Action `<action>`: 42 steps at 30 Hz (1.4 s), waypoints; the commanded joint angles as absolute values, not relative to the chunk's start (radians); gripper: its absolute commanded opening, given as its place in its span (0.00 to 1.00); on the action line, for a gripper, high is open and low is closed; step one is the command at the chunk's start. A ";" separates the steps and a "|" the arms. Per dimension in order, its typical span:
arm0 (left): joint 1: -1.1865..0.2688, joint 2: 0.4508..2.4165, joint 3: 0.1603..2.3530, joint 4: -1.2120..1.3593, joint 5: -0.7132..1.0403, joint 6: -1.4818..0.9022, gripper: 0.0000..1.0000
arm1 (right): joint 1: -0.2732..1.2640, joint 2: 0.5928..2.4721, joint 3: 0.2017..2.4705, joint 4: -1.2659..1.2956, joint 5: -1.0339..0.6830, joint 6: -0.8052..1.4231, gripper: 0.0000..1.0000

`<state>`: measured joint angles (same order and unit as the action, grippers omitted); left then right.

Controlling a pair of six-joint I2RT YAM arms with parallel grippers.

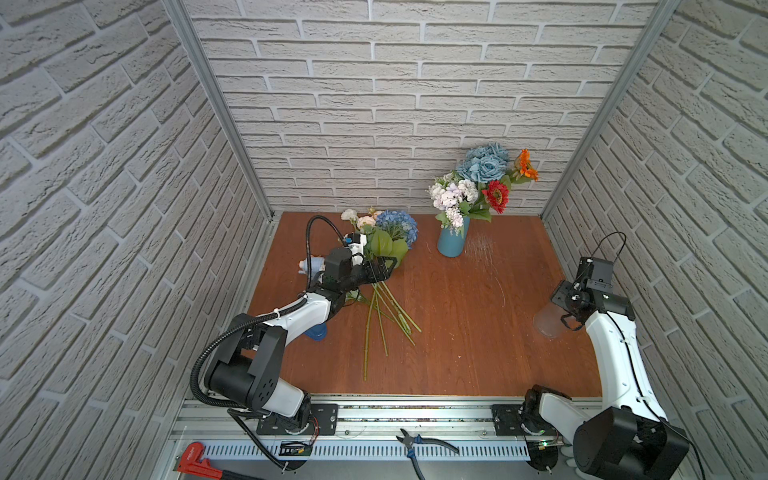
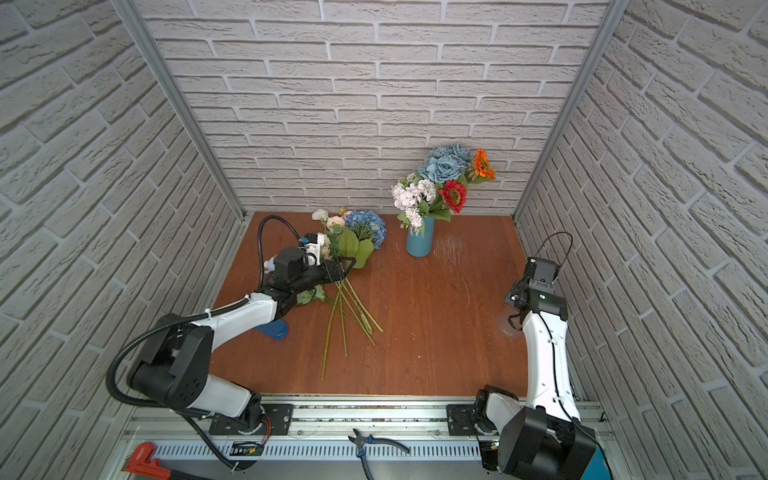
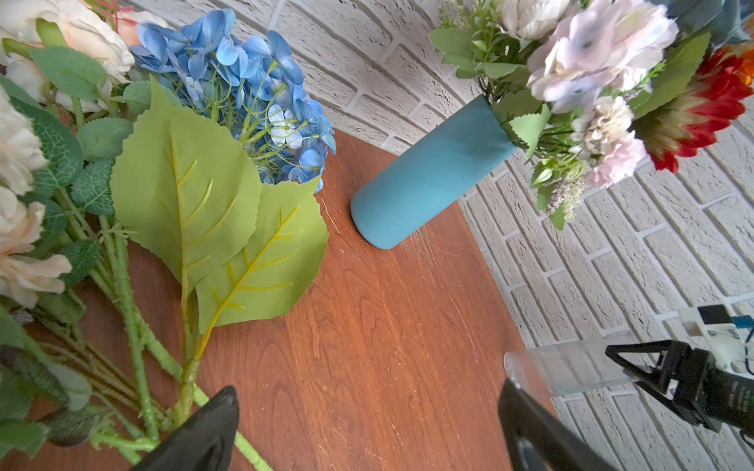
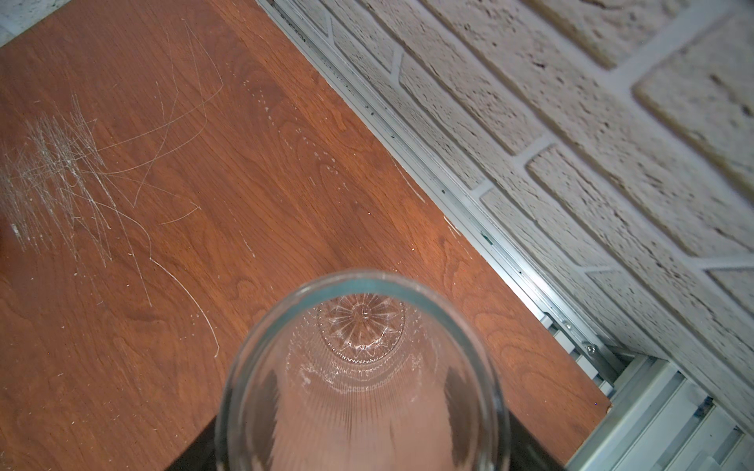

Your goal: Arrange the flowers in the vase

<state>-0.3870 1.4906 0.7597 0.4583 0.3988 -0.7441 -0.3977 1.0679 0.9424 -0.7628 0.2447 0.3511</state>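
On the bench (image 1: 457, 332), left of middle, loose flowers (image 1: 386, 245) lie with heads toward the rear wall (image 1: 374, 124). Right of them, near that wall, stands the filled vase (image 1: 453, 245). At the bench's right edge stands the empty vase (image 1: 546, 324), with my right claw (image 1: 559, 303) straddling it. My left claw (image 1: 384, 270) hangs over the loose stems.

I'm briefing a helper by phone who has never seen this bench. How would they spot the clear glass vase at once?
Start at the reddish-brown wooden table and follow its right edge to the right arm's black claw. Between its jaws stands the clear ribbed glass vase. Unlike the opaque teal cylinder vase at the back, it is see-through and empty.
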 commanded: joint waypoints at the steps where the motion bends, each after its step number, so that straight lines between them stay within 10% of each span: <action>1: -0.376 1.498 0.747 0.529 0.415 -0.754 0.98 | -0.402 1.069 0.957 -0.755 0.196 0.332 0.41; 18: -0.376 1.469 0.762 0.508 0.417 -0.781 0.98 | -0.263 1.036 1.051 -0.825 0.002 0.333 0.18; 42: -0.257 1.257 0.624 0.419 0.315 -0.773 0.98 | 0.543 1.377 1.377 -0.808 0.338 0.390 0.19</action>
<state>-0.2840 1.3003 0.6510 0.4129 0.3363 -0.7670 0.4961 1.3743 1.3136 -0.9081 0.2329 0.4053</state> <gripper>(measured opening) 0.982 0.686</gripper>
